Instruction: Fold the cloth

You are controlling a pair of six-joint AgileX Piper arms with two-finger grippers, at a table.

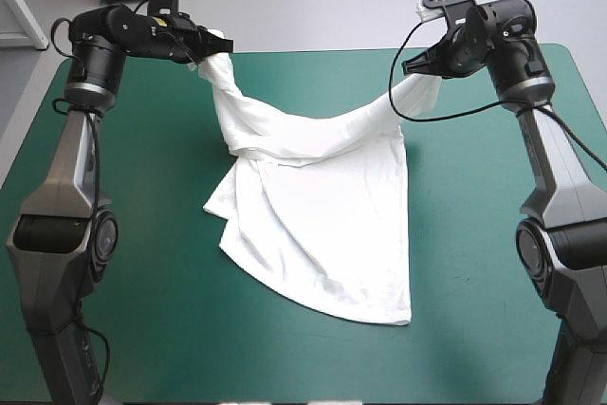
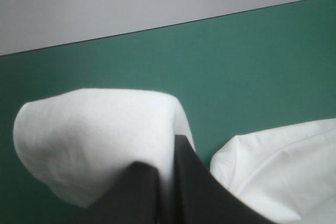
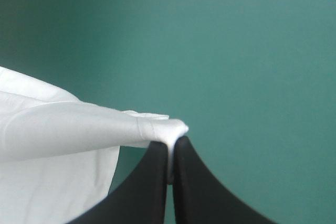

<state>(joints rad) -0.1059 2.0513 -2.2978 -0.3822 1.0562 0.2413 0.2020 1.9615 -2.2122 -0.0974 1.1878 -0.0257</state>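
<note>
— So, where is the T-shirt (image 1: pixel 322 206)?
— Slung between both raised arms near the desk's (image 1: pixel 474 263) far edge, its lower half lying on the teal-green cover.
— And the fingers (image 3: pixel 199 182)?
— Clamped on cloth: the left gripper (image 1: pixel 216 45) pinches one corner, the right gripper (image 1: pixel 413 69) the other.
</note>
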